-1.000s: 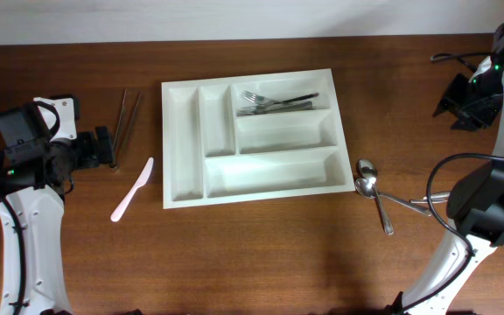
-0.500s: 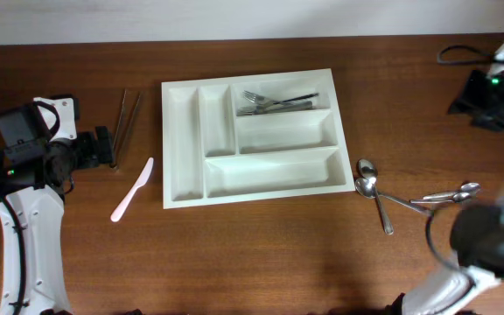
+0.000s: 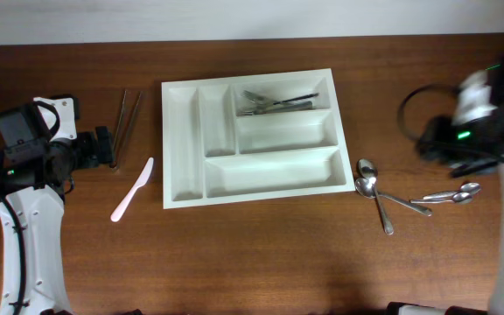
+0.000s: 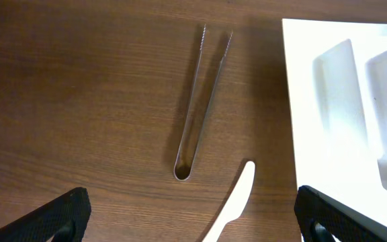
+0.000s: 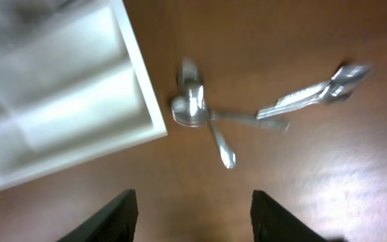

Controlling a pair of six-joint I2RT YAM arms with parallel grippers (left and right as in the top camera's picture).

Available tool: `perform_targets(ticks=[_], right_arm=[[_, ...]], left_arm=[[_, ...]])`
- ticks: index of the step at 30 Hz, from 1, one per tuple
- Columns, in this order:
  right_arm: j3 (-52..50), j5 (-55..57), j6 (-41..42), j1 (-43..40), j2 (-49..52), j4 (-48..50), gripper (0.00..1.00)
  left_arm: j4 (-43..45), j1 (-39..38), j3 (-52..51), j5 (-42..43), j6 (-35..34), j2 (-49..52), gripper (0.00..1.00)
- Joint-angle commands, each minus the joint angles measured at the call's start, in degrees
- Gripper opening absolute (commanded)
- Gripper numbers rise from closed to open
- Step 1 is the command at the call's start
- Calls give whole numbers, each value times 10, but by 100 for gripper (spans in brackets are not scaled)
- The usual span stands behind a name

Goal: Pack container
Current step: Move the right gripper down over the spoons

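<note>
The white container (image 3: 182, 140) lies mid-table, with several forks (image 3: 274, 101) in its top long compartment; its other compartments are bare. My left gripper (image 3: 103, 147) is open and empty, left of the metal tongs (image 3: 128, 122) and a pale plastic knife (image 3: 132, 189). In the left wrist view the gripper (image 4: 193, 215) is above the tongs (image 4: 200, 101) and knife (image 4: 234, 208). My right gripper (image 5: 197, 218) is open and empty above the table, with two spoons (image 5: 200, 114) and two more (image 5: 314, 91) ahead. The container's corner (image 5: 66, 114) shows on its left.
The spoons lie on the table right of the container, one pair (image 3: 374, 197) close to it and one pair (image 3: 449, 194) farther right. My right arm (image 3: 484, 114) is blurred in the overhead view, above them. The container's edge (image 4: 328, 101) shows in the left wrist view.
My right arm has swung from the far right back corner inward and forward, to above the spoons. The left arm and all objects have not moved.
</note>
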Motion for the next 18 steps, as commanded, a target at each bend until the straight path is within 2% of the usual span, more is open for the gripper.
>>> perform_targets(ticks=[1,6,7,9,13,16,18], right_arm=[[-134,48,-7,32,5,57,57],[-267,49,-23,26,7,183,70],[-284,47,-31,21,7,201,70],[-308,47,-41,15,8,224,69],[-335,44,-85,13,22,255,61],[-345,42,-87,13,42,278,60],[-345,40,-90,13,58,289,55]], left_arm=[[2,2,12,8,7,2,99],[2,2,12,8,7,2,99],[2,2,12,8,7,2,99],[2,2,12,8,7,2,99],[2,2,12,8,7,2,99],[2,2,12,8,7,2,99],[2,2,12,8,7,2,99]])
